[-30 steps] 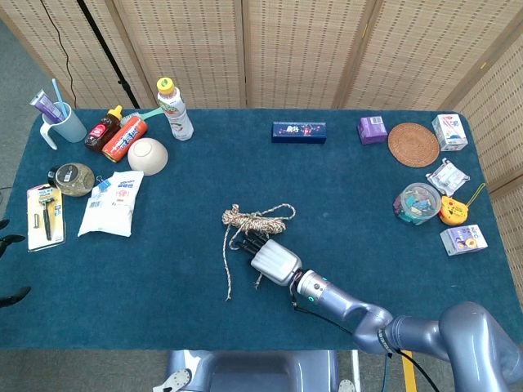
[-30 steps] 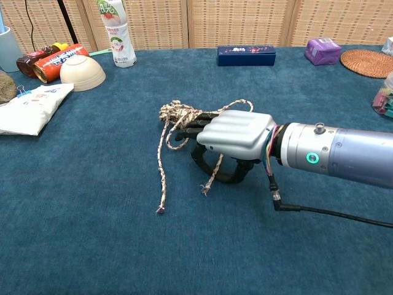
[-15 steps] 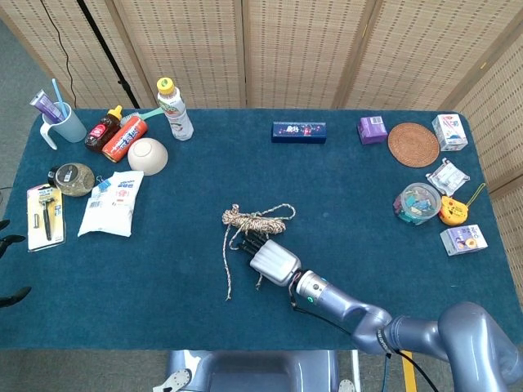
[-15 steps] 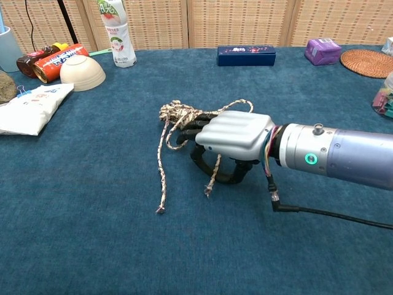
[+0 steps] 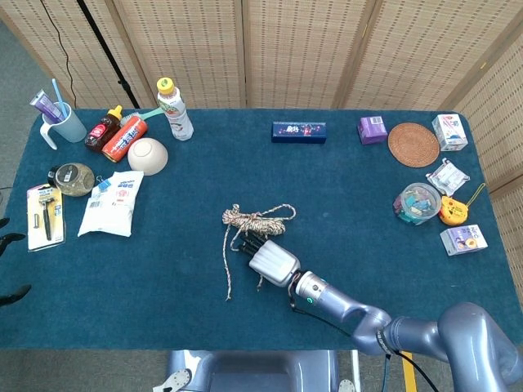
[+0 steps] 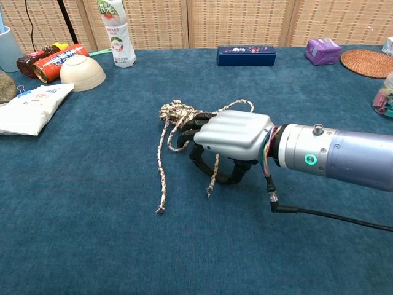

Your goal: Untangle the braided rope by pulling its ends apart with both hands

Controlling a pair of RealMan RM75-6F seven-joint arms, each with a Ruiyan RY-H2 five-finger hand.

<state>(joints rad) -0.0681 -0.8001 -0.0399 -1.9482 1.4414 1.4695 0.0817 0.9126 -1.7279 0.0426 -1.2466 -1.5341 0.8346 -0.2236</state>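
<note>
While the braided rope (image 6: 178, 120) lies bunched near the middle of the blue counter (image 6: 80, 233), its knotted clump sits at about ten o'clock from the right hand (image 6: 215, 138), with one long tail running toward six o'clock and a thin loop arcing off toward two o'clock behind the hand. The right hand rests palm down with its dark fingers (image 6: 191, 130) reaching into the near edge of the clump, and a short tail (image 6: 213, 175) hangs down under the palm, passing by the curled thumb; the fingers look drawn in around that strand, so I judge it held, though the pinch itself is hidden beneath the palm. In the head view the same hand (image 5: 270, 260) sits at five o'clock from the clump (image 5: 249, 219). The left hand shows only its fingertips, at the far left edge of the head view. To do this step well, the right hand ought to secure one strand only, close to the knot and not the whole bundle, or the clump will simply drag across the cloth. The left hand should come in from nine o'clock and take the long tail (image 6: 161, 178) near its root. Then both should pull low and steadily toward three and nine o'clock, easing off if the knot tightens instead of opening.
</note>
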